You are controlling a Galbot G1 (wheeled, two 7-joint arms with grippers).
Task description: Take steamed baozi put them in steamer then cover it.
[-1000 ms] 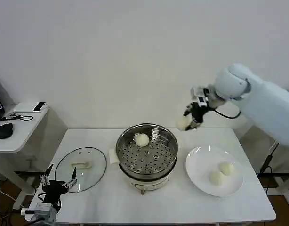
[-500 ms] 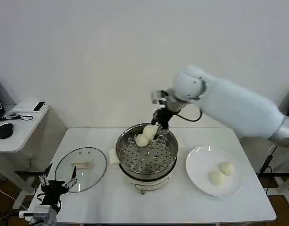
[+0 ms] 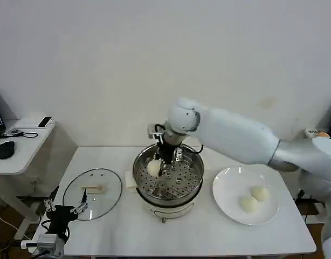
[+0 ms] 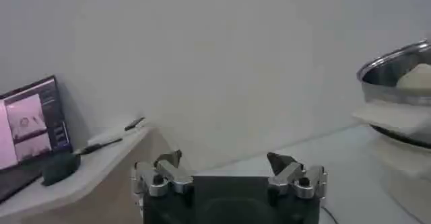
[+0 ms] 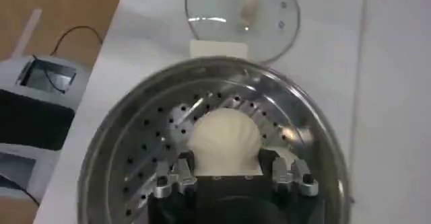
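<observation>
Left gripper (image 3: 66, 210): from my remote seat I see it parked high off the table's near-left corner, just beside the lid's rim, fingers (image 4: 166, 171) spread apart with nothing between them.
Cover: the round clear glass lid with a metal rim and pale oblong handle (image 3: 92, 193) lies flat on the white table (image 3: 128, 232), left of the pot and apart from it.
Steamer: the round shiny stainless-steel pot with a perforated tray, on a white base (image 3: 179, 186), stands mid-table between lid and plate, uncovered.
Right gripper (image 3: 161, 162): my right arm reaches across from the right and points down into the pot's left half; its pincer is clamped on one small, round, cream-white steamed bun (image 5: 223, 140), held just above the perforated tray or on it; I cannot tell which.
Bun in the pot: the head camera shows one bun (image 3: 153, 168) at the fingertips; a second pale shape sits close against it in the wrist camera, too hidden for me to call.
Plate: the flat white round plate (image 3: 227, 183) sits right of the pot, near it.
Buns on the plate: two more cream-white buns (image 3: 258, 192) (image 3: 247, 204) lie close together on its right half.
</observation>
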